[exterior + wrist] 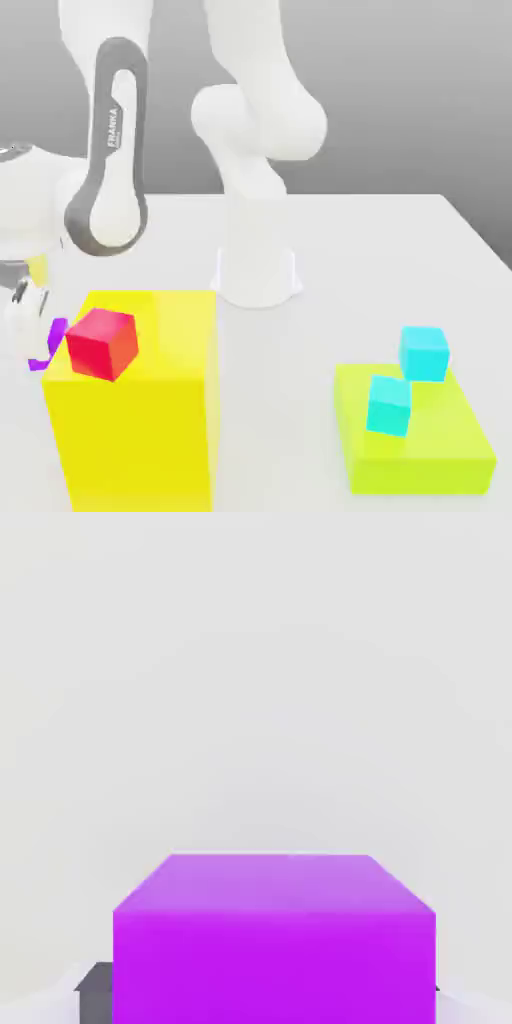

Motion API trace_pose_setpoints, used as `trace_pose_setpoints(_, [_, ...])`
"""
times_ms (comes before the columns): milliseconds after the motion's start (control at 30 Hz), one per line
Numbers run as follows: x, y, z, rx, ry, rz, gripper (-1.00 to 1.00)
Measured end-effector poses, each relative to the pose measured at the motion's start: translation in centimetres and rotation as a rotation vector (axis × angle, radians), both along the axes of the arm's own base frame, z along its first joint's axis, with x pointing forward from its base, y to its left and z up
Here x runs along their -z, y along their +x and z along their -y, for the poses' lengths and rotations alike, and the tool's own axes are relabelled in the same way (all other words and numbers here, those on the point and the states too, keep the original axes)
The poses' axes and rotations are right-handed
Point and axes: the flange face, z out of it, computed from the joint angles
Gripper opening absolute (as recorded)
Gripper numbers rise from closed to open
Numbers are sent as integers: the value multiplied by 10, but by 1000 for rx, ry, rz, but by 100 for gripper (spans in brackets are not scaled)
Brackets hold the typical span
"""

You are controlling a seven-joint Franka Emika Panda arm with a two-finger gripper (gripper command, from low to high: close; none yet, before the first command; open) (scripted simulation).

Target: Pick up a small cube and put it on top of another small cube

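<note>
The small purple cube (pixel 47 345) rests on the white table at the exterior view's far left, partly hidden behind the tall yellow block (pixel 140 430). My gripper (pixel 32 328) hangs low over it, its fingers down around the cube. In the hand view the purple cube (pixel 275 942) sits close, and a dark finger pad (pixel 95 992) presses against its side; the jaws are shut on it. A red cube (pixel 102 343) of the same size lies on top of the yellow block.
Two cyan cubes (pixel 424 352) (pixel 389 404) lie on a low lime slab (pixel 420 455) at the exterior view's right. The arm's white base (pixel 257 265) stands mid-table. Bare table lies between the yellow block and the slab.
</note>
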Motion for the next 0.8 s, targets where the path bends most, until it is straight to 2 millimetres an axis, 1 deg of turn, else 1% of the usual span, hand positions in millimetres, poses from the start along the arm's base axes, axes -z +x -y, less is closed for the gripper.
trace_pose_setpoints(67, [-27, 29, 4, -19, -20, 36, -100])
trace_pose_setpoints(167, [-79, 74, 8, -15, -44, 113, -100])
trace_pose_setpoints(233, [-111, 98, 3, -17, -46, 161, -100])
trace_pose_setpoints(267, [-126, 118, -16, -53, -41, 183, -100])
trace_pose_setpoints(300, [-141, 143, -46, -115, -32, 203, -100])
trace_pose_setpoints(333, [-155, 159, -68, -152, -24, 222, -100])
trace_pose_setpoints(400, [-184, 183, -108, -213, -8, 258, -100])
trace_pose_setpoints(433, [-192, 192, -131, -252, 1, 263, -100])
trace_pose_setpoints(467, [-194, 198, -155, -294, 8, 259, -100])
trace_pose_setpoints(533, [-193, 207, -204, -387, 20, 240, -100])
trace_pose_setpoints(633, [-187, 209, -278, -530, 31, 202, -100])
trace_pose_setpoints(733, [-179, 200, -353, -678, 35, 159, -100])
trace_pose_setpoints(800, [-171, 187, -403, -782, 32, 125, -100])
